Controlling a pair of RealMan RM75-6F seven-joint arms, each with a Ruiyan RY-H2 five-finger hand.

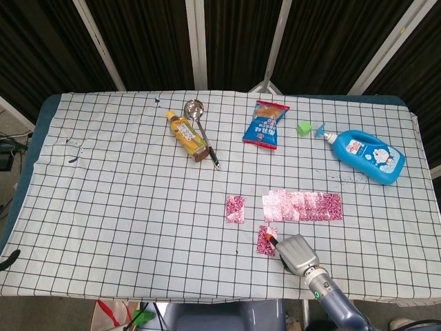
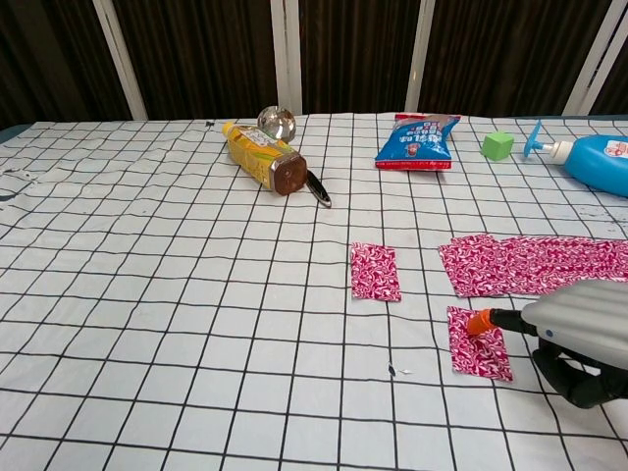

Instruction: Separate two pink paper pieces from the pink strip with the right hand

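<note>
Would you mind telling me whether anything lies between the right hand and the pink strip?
Nothing visible blocks it. Only bare cloth separates the right hand from the pink strip. The hand's orange fingertip rests on a separated piece, apart from the strip; another piece lies further left.

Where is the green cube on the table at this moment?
The green cube sits at the far right of the table, between the blue snack bag and the blue bottle; the chest view shows it top right too.
</note>
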